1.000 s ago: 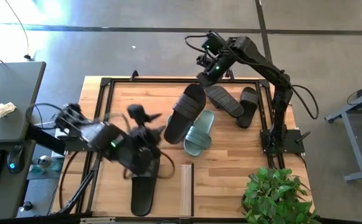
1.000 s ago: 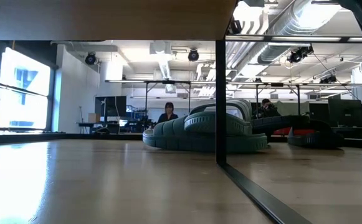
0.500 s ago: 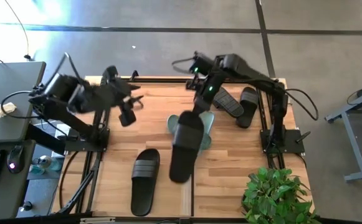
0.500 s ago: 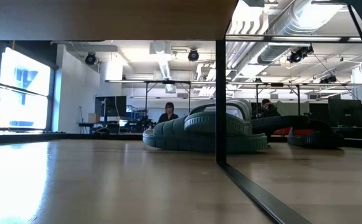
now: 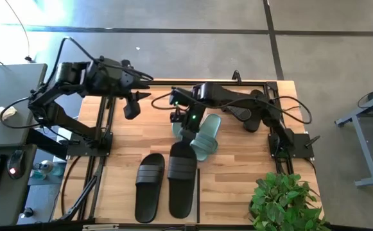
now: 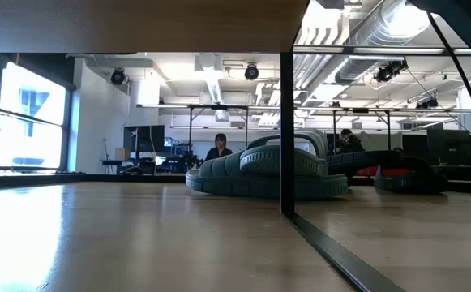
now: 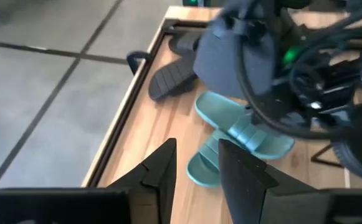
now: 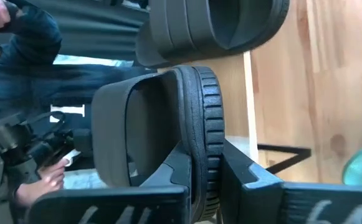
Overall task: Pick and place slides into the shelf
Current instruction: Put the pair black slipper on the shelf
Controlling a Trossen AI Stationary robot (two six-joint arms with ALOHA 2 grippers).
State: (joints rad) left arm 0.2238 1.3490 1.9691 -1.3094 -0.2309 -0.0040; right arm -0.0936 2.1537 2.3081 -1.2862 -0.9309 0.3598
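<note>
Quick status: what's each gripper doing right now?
Left gripper: open, empty, over the table's far-left area.
Right gripper: shut on a black slide, beside the other black slide.

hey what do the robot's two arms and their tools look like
Both arms are black, jointed metal with loose black cables looping along them. The left arm and right arm each end in a tool with two flat dark fingers; green lights glow near the right tool.

Right gripper (image 8: 207, 171) clamps a black slide (image 8: 168, 124) (second (image 8: 212, 25) beyond).

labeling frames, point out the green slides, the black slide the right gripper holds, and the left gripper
green slides (image 5: 205, 136), high view, strap.
held black slide (image 5: 181, 176), high view, strap.
left gripper (image 5: 132, 110), high view, between fingertips.
</note>
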